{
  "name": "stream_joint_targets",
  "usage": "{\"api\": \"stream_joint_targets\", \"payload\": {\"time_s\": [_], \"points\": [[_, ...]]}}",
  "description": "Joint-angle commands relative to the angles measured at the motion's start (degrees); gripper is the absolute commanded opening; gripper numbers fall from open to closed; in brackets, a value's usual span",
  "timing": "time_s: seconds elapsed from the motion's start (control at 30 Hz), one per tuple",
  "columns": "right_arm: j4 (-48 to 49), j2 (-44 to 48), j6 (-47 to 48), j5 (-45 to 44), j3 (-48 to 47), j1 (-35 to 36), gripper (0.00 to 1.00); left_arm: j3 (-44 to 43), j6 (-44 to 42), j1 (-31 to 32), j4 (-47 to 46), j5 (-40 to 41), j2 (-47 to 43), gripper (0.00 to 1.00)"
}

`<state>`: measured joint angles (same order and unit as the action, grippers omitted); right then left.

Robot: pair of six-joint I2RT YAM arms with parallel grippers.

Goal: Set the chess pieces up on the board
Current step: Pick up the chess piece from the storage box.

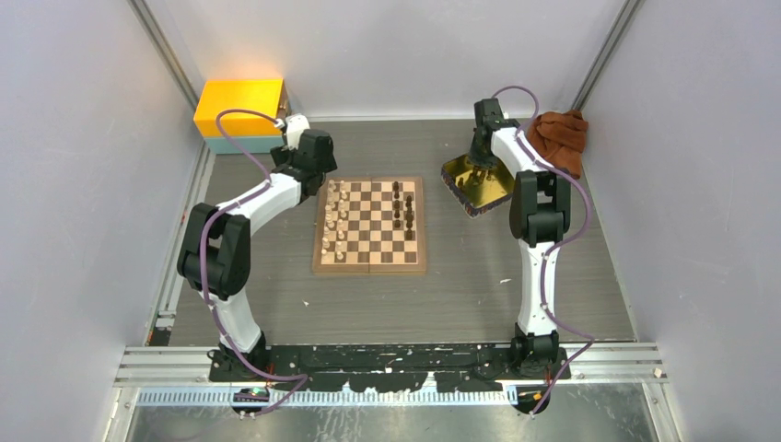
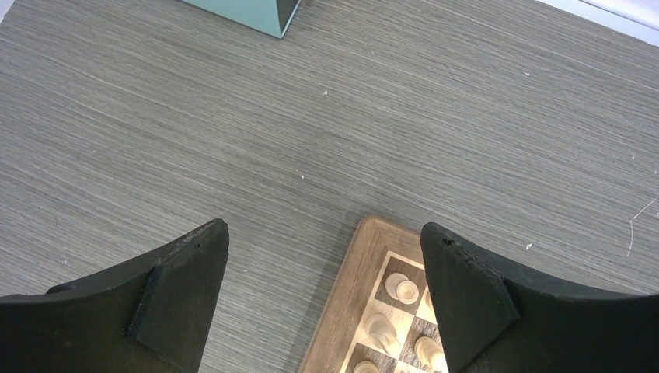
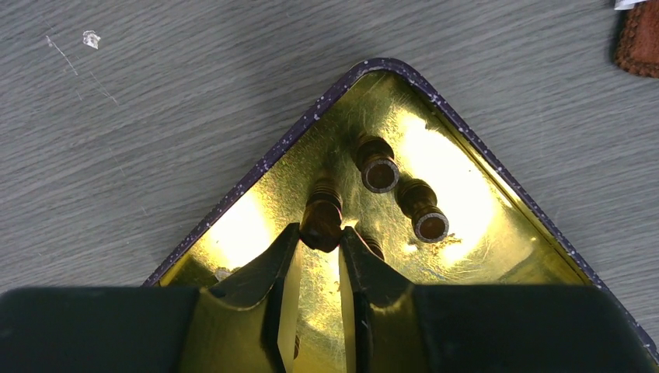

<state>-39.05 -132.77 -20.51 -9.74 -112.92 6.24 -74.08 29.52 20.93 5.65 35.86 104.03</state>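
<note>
The board (image 1: 370, 265) lies flat mid-table, with pale chess pieces (image 1: 337, 221) along its left side and dark ones (image 1: 402, 210) towards its right. My left gripper (image 2: 325, 227) hangs open over the table at the board's far left corner (image 2: 365, 264), where several pale pieces (image 2: 402, 287) stand; nothing is between its fingers. My right gripper (image 3: 320, 233) is down in the yellow tray (image 3: 264, 159), its fingertips pressed on either side of a standing dark piece (image 3: 322, 211). More dark pieces (image 3: 379, 165) (image 3: 423, 211) stand near it.
A yellow box on a teal base (image 1: 241, 109) stands at the far left corner; its teal corner (image 2: 256, 12) shows in the left wrist view. A brown cloth (image 1: 560, 136) lies at the far right, just beyond the tray (image 1: 479, 191).
</note>
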Motion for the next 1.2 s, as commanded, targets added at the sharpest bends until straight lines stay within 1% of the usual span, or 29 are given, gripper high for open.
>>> {"api": "stream_joint_targets", "payload": {"time_s": [0.0,0.17,0.37,0.57,0.83,1.0,1.17], "points": [[1.02,0.41,-0.32,-0.15,-2.93,-0.37,0.20,-2.18,-0.16,-0.43,-3.11,0.29,0.12,0.94],[0.98,0.60,-0.14,-0.11,-3.35,-0.42,0.08,-2.14,-0.19,-0.45,-3.12,0.18,0.04,0.94],[1.49,1.60,0.56,-0.08,-3.66,-0.35,0.01,-2.13,-0.19,-0.45,-3.16,0.09,-0.14,0.94],[1.21,2.93,1.04,0.15,-4.10,-0.39,0.01,-2.03,-0.24,-0.45,-2.94,0.13,-0.53,0.94],[-0.49,8.58,2.40,0.75,-3.80,1.42,0.01,-1.94,0.05,-0.45,-2.75,-0.07,-0.92,0.94],[-3.27,11.50,3.07,1.75,-4.72,4.37,0.01,-1.79,0.18,-0.45,-2.75,-0.17,-1.52,0.94],[-7.76,11.75,3.70,3.35,-7.47,8.35,0.01,-1.69,0.34,-0.45,-2.79,-0.41,-2.11,0.94]]}}
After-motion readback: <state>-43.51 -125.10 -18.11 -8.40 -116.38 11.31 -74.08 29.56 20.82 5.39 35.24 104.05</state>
